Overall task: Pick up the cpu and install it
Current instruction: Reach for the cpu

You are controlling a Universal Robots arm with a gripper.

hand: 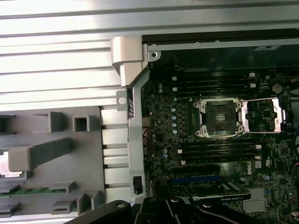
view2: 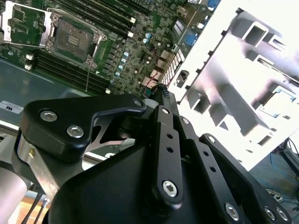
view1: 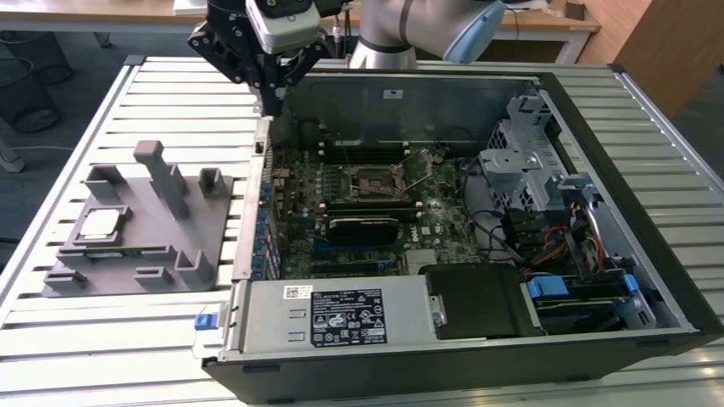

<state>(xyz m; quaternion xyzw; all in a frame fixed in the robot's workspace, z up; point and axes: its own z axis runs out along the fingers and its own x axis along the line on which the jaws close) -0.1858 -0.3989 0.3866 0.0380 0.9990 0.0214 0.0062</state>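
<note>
- Clenched and empty, the pincer hangs over the computer case, above the wall nearest the grey tray.
- That tray lies beside the case, toward the exterior view's left.
- On it the cpu rests flat, well apart from the pincer, toward the exterior view's left.

**Camera layout**
Exterior view: high, angled down over the whole worktop, case centred, tray at its left. First wrist view: straight down over the case edge. Second wrist view: close, oblique past the claw. All three share the socket and tray.
</note>
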